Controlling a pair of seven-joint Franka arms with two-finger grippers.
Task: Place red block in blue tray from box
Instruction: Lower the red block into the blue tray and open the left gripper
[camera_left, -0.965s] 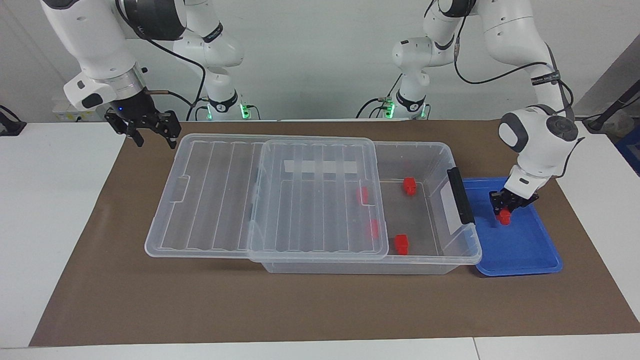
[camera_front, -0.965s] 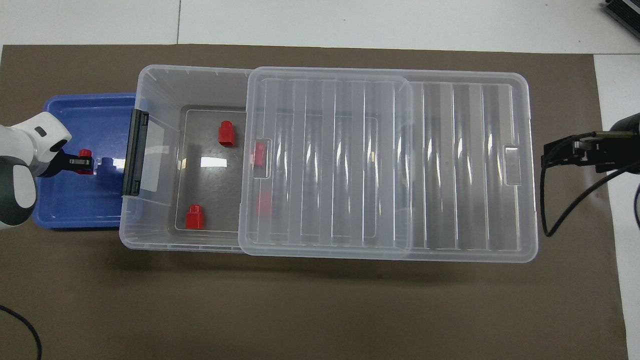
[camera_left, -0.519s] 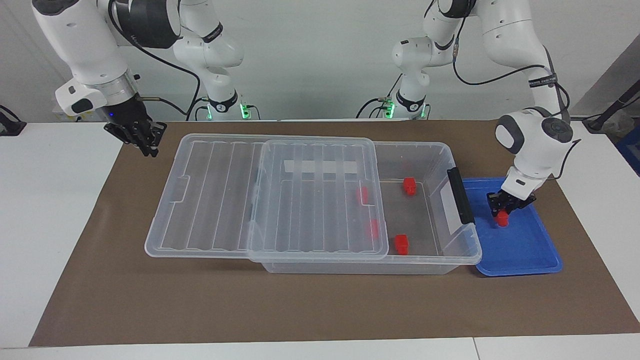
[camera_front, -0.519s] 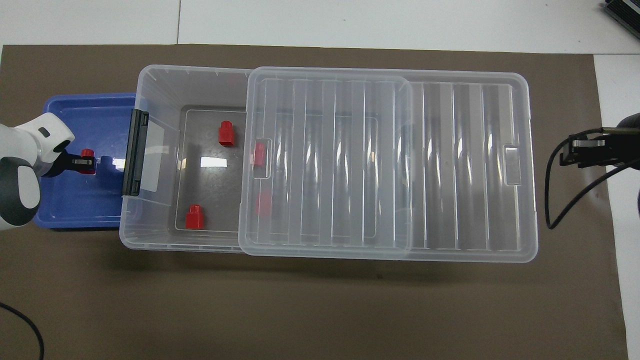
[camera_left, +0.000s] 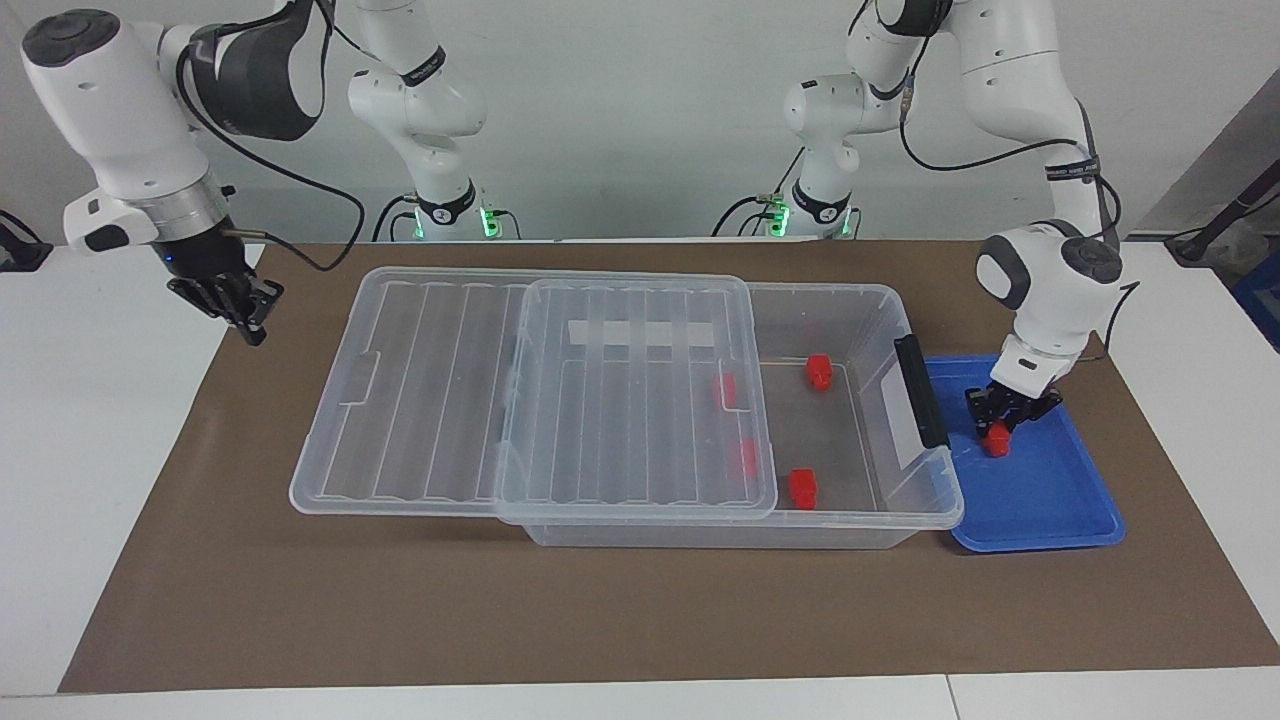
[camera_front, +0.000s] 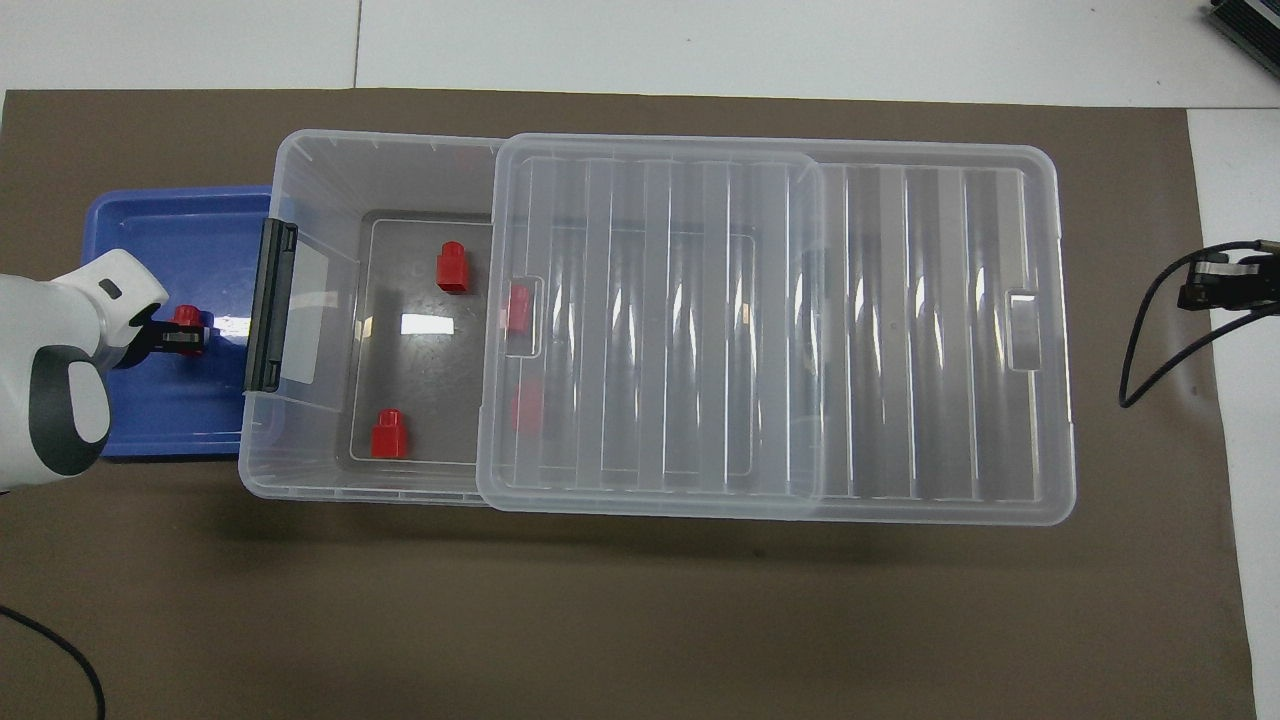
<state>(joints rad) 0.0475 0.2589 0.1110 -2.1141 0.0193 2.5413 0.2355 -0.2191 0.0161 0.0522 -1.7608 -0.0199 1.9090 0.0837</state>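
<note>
Left tool (camera_left: 1005, 418) low in blue tray (camera_left: 1050, 500), pinching red block (camera_left: 997, 441). Right tool (camera_left: 232, 300) over table edge; spread or pressed together, cannot tell

Our two arms (camera_left: 1040, 90) have glossy white shells with dark grey joint caps, black grippers (camera_left: 1008, 412), looping black cables, and green-lit bases.

A white worktop (camera_left: 120, 420) carries a brown mat (camera_left: 640, 610), with a plain pale wall (camera_left: 640, 110) at the far edge.
</note>
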